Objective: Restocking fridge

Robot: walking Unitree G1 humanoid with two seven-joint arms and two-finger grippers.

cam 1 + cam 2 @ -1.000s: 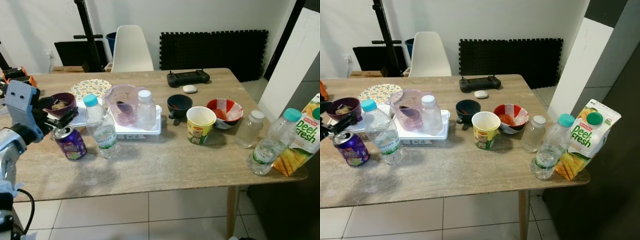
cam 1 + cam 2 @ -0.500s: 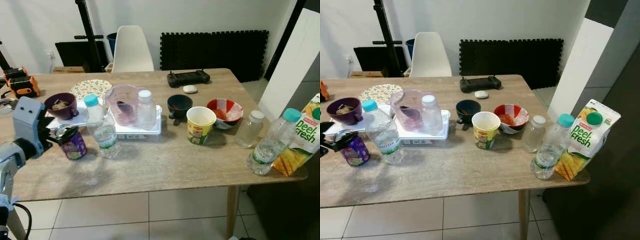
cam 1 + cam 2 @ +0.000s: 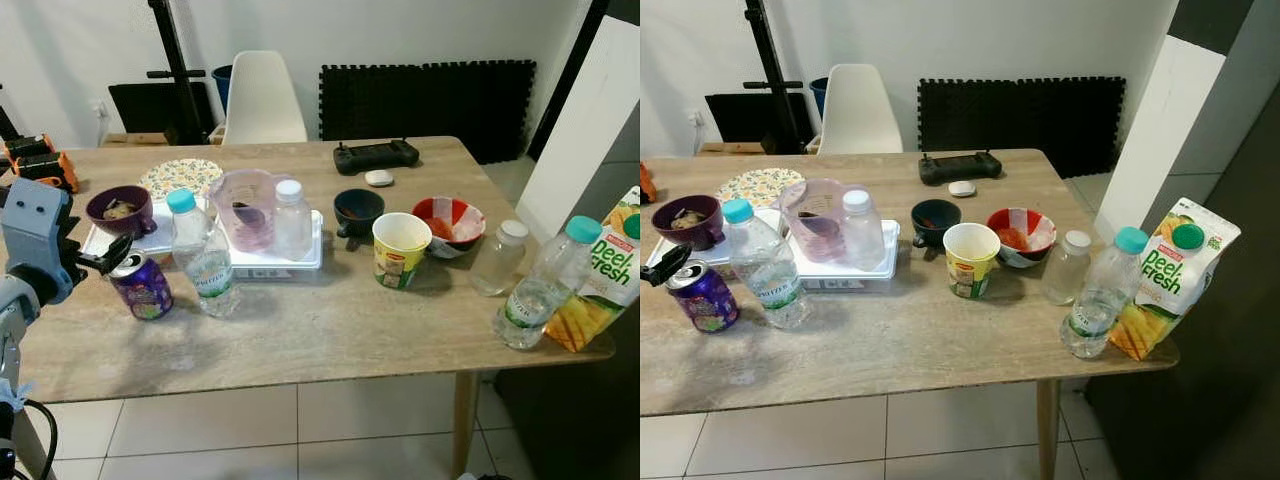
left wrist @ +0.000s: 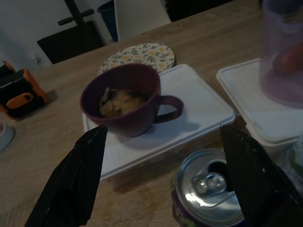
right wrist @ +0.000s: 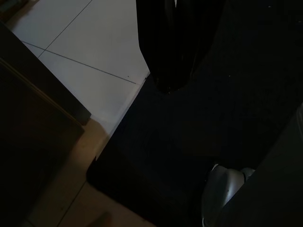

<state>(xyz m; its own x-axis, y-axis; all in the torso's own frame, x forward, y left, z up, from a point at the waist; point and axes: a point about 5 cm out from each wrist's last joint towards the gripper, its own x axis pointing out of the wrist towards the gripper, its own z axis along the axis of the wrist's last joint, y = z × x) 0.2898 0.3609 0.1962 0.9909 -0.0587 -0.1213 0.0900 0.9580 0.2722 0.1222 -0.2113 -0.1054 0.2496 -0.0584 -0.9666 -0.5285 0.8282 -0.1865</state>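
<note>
Left gripper (image 4: 161, 182), fingers spread apart, has drawn back slightly from the purple can (image 3: 141, 286), which stands unheld on the table (image 3: 330, 330). Grasp judged not yet made; right gripper's fingers cannot be told

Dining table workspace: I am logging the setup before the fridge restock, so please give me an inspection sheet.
Surface: wooden table, crowded.
Job's things: purple can near the left edge; water bottle beside it; second bottle and juice carton at the right edge.
Clutter: pink jug and small bottle on a white box; purple mug with food on another white box; yellow cup, red bowl, controller.
Grippers: left pincer open, just left of the can's top; right arm idle.
Cables: one under the left arm.
Surroundings: white chair, black mat, tiled floor.
</note>
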